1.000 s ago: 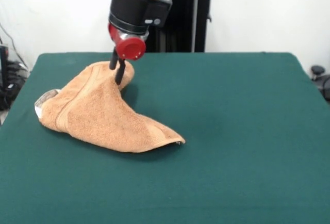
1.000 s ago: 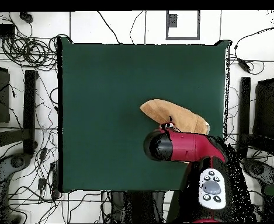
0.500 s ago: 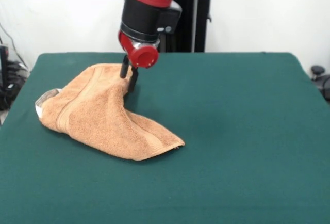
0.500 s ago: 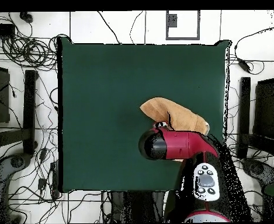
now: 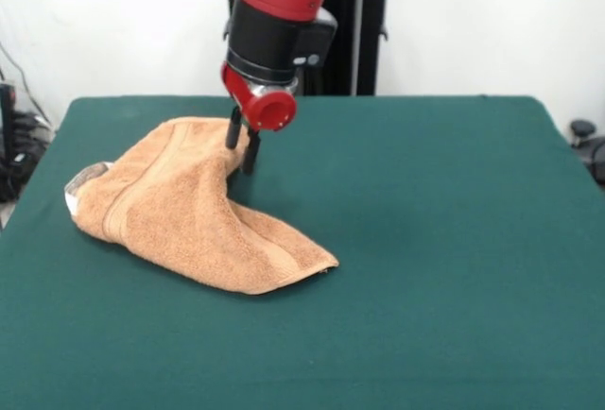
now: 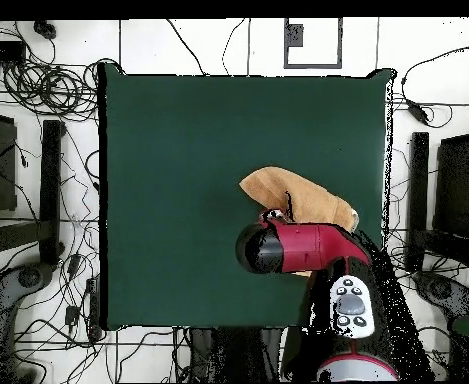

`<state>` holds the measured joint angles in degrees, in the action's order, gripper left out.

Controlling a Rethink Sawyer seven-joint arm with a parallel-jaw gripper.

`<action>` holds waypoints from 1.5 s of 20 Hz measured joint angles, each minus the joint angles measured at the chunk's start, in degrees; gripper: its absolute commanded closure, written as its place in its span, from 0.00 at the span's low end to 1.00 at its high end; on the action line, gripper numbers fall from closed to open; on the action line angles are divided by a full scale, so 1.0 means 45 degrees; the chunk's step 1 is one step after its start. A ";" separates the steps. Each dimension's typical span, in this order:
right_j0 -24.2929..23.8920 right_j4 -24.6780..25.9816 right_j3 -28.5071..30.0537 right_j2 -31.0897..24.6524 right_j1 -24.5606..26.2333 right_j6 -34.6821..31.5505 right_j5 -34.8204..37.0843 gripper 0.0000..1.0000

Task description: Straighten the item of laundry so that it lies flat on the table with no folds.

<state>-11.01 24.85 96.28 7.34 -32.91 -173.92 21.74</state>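
The orange-tan towel (image 5: 180, 212) lies crumpled and folded over on the left half of the green table (image 5: 454, 240). One point of it reaches toward the table's middle, and a pale tag end (image 5: 83, 179) shows at its left corner. My gripper (image 5: 243, 145) hangs from the red arm at the towel's far right edge. Its two black fingers (image 5: 233, 129) are open at that edge, which is raised slightly off the table. In the overhead view the arm's red wrist (image 6: 278, 248) covers the gripper and part of the towel (image 6: 308, 195).
The robot's black pedestal (image 5: 354, 32) stands behind the table's far edge. Cables and black stands (image 6: 50, 190) lie on the floor around the table (image 6: 178, 150). The towel sits close to the table's left edge in the front view.
My gripper has moved to the right and slightly toward the camera, leaving the towel's far edge nearly in place. The towel's near point has hardly shifted.
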 measured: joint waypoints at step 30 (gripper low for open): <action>0.1000 0.0132 -0.1041 -0.0006 0.1859 0.0000 -0.0002 0.00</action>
<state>-6.51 25.45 91.60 7.31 -24.55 -173.92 21.72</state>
